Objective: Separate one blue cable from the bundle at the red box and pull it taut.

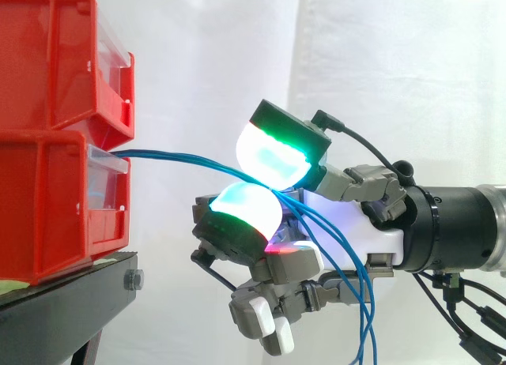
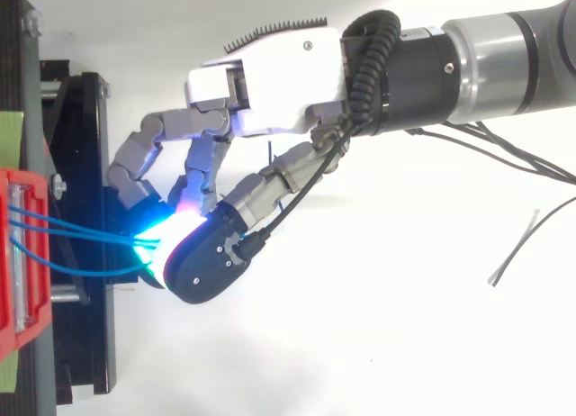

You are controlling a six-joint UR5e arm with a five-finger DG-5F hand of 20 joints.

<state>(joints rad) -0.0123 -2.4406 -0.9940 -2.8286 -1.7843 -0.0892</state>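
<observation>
Fingers (image 1: 273, 156) of the hand (image 2: 270, 92) seem to pinch several blue cables (image 1: 158, 153) at three o'clock from the red box (image 1: 47, 207), so if you pull now you risk tautening the bundle, not one strand.

Red bins (image 1: 47, 183), blue cables (image 1: 174, 156), black stand (image 1: 71, 302), white curtain (image 1: 395, 65).

Stacked red bins (image 1: 55, 199): we find smooth, glossy moulded plastic, with clear plastic front panels.
Thin blue cables (image 1: 166, 154): we note a smooth, faintly shiny sheath.
Black stand (image 1: 71, 302): matt painted metal.
White curtain (image 1: 411, 65): matt cloth.
Hand (image 2: 270, 92): glossy white plastic shell, matt grey links, smooth translucent pads (image 1: 269, 156).
</observation>
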